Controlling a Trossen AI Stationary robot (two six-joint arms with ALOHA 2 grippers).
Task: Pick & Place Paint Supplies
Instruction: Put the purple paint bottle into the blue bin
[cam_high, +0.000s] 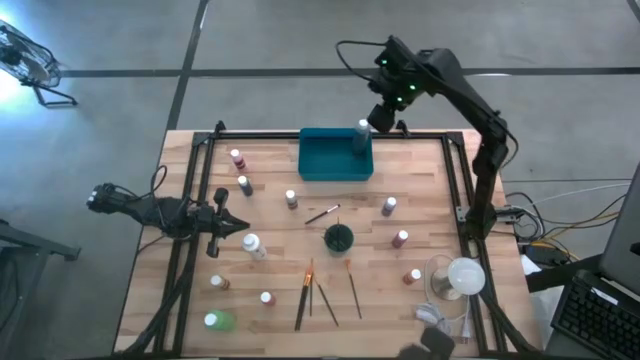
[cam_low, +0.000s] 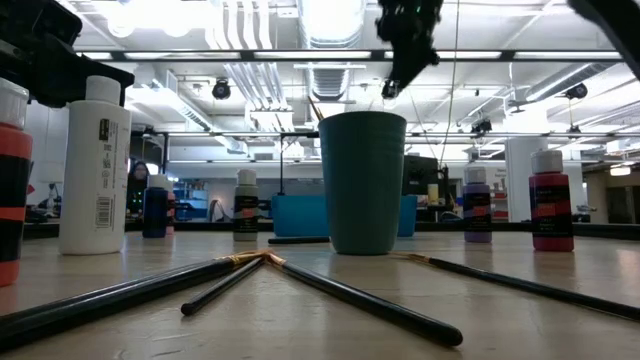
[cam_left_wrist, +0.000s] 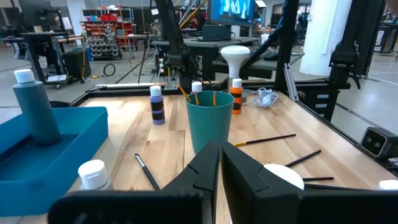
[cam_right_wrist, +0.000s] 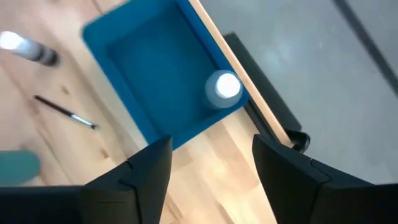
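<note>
One grey bottle (cam_high: 362, 135) placed in tray (cam_high: 325, 163); remaining bottles, brushes left on table (cam_high: 420, 190). Right gripper (cam_high: 384, 116) spread, empty, above tray; left gripper (cam_high: 236, 226) clenched, idle.

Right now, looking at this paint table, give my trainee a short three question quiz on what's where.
1. True or false: the grey bottle stands upright in a corner of the blue tray.
2. Which gripper has open fingers? A) left gripper B) right gripper
3. Fill in: the loose brush nearest the tray lies between the tray and the dark ____.

Key:
1. True. It is the only thing in the tray.
2. B. It hangs open above the tray's corner, holding nothing; the left one is shut, low over the table's left side.
3. Cup.
</note>
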